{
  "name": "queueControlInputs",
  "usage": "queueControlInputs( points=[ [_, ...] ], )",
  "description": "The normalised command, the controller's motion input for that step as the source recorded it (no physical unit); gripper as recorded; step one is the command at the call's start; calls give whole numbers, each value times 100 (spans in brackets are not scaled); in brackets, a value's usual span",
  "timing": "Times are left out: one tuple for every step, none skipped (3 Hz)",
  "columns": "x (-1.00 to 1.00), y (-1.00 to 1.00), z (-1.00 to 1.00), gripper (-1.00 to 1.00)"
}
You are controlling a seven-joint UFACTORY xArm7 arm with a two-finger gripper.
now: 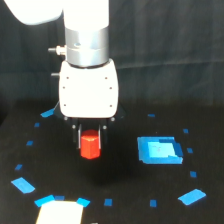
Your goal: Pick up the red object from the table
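Note:
The red object is a stubby red-orange cylinder hanging just below the white gripper housing, left of centre in the exterior view. My gripper is shut on it, with dark fingers pressed to its upper sides. Its lower half sticks out beneath the fingers. It appears to be slightly above the black table, though the gap beneath it is hard to judge.
A bright blue rectangle lies on the table toward the exterior view's right of the gripper. Small blue tape marks ring the area. A pale cream block sits at the bottom edge.

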Motion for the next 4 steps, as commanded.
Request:
queueControlInputs(
  points=[
    [11,99,100,-67],
    [31,-100,-12,-100],
    [-23,-21,-66,-100],
    [28,-46,-39,-100]
  ],
)
